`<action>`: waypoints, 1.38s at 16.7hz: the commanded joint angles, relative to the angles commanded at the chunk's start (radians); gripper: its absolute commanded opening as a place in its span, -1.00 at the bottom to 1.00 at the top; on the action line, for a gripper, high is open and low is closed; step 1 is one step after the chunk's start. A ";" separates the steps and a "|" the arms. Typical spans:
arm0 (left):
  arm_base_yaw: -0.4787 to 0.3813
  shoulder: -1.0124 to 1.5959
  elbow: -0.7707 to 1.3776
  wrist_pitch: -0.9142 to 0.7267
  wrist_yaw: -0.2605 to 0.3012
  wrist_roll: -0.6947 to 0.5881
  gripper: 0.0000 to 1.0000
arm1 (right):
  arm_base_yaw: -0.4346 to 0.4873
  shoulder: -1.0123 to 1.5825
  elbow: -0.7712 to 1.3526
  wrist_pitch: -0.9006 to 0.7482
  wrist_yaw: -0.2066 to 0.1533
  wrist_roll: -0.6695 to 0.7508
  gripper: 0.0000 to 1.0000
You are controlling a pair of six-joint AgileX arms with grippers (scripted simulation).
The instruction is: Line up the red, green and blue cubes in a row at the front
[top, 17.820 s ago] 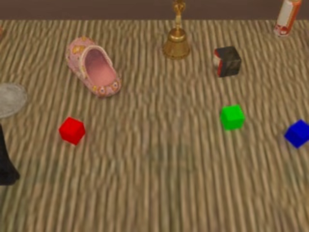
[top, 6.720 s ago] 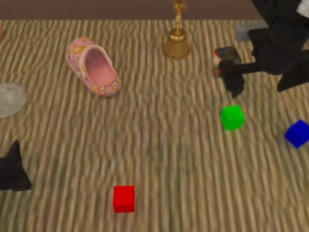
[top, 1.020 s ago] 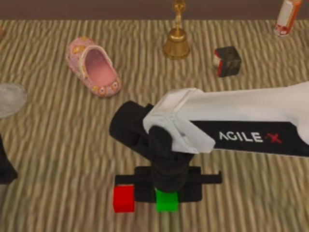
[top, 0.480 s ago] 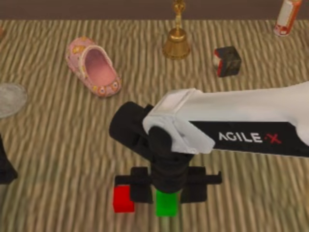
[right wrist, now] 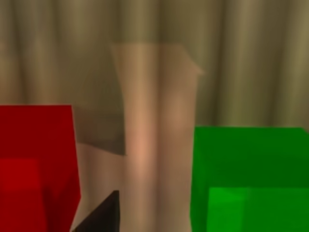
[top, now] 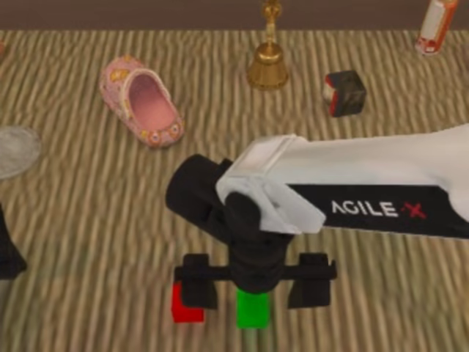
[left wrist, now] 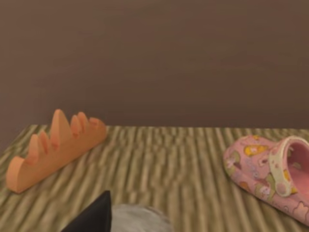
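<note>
The table [top: 88,242], a ribbed straw-coloured mat, fills the top view. Across it from the right reaches the right arm [top: 381,183], white and black with AGILEX lettering, its wrist bent down near the front edge. The right gripper [top: 255,287] hangs there with its two black fingers [top: 199,287] spread wide and holding nothing: one finger stands over the red cube's right part, the other stands clear to the right of the green cube. The left arm [top: 9,253] is parked at the table's left edge, only a dark piece of it showing; whether its claw is open or closed cannot be told. A pink shoe [top: 143,101] lies toward the back left, opening upward. A grey disc [top: 16,150] sits at the left edge, cut off by the frame. A brass bell [top: 269,62] stands at the back centre, and a dark box [top: 346,92] with a red and white side sits to its right. A red and white bottle [top: 436,26] is at the back right corner. An orange toothed block [left wrist: 53,147] shows only in the left wrist view, near the table's far edge. The green cube [top: 253,308] rests on the table at the front, between the open fingers and touched by neither. The red cube [top: 185,308] sits just to its left, a small gap between them in the right wrist view. The blue cube is not in view.
</note>
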 joint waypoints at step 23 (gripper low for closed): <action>0.000 0.000 0.000 0.000 0.000 0.000 1.00 | -0.127 -0.071 0.167 -0.242 0.000 -0.224 1.00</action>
